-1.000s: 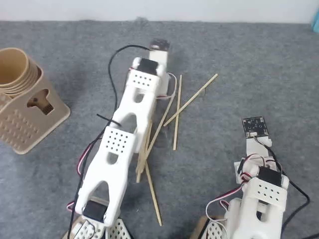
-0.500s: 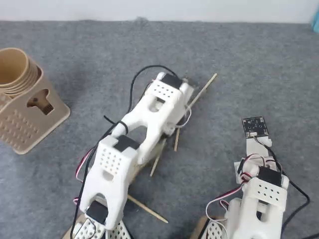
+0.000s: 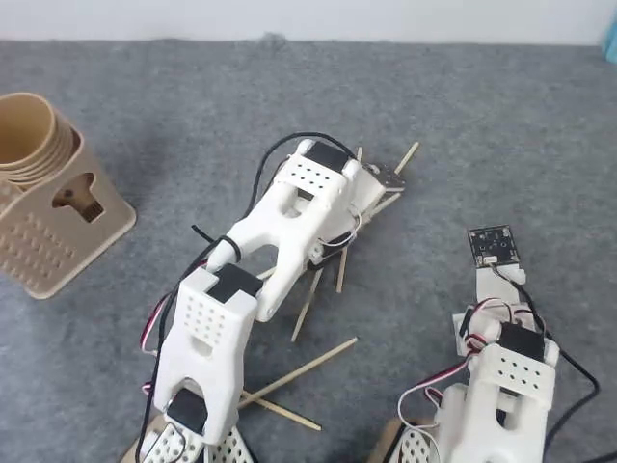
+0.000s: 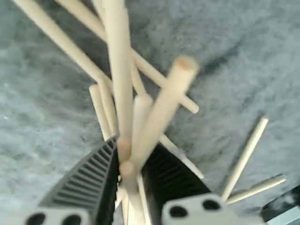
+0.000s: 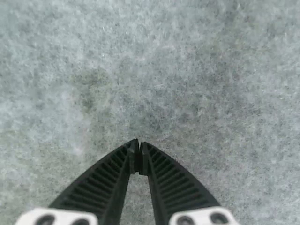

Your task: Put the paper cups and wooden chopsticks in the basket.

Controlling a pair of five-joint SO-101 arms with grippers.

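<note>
My left gripper (image 4: pixel 130 146) is shut on a bundle of wooden chopsticks (image 4: pixel 123 84) that stick out past its jaws. From above, that gripper (image 3: pixel 383 179) sits mid-table over the pile. Loose chopsticks lie around the arm: one (image 3: pixel 314 295) under it, one (image 3: pixel 300 370) and another (image 3: pixel 281 413) near its base, and a tip (image 3: pixel 409 154) pokes out beyond the gripper. Stacked paper cups (image 3: pixel 27 135) stand in the tan basket (image 3: pixel 67 241) at the far left. My right gripper (image 5: pixel 139 157) is shut with nothing in it, over bare carpet.
Grey carpet covers the table. The right arm (image 3: pixel 503 376) is folded at the front right, its camera board (image 3: pixel 492 245) facing up. Open carpet lies between the basket and the left arm, and also along the back.
The left arm moved toward the front, over the chopstick pile. The loose chopsticks near its base were pushed and turned.
</note>
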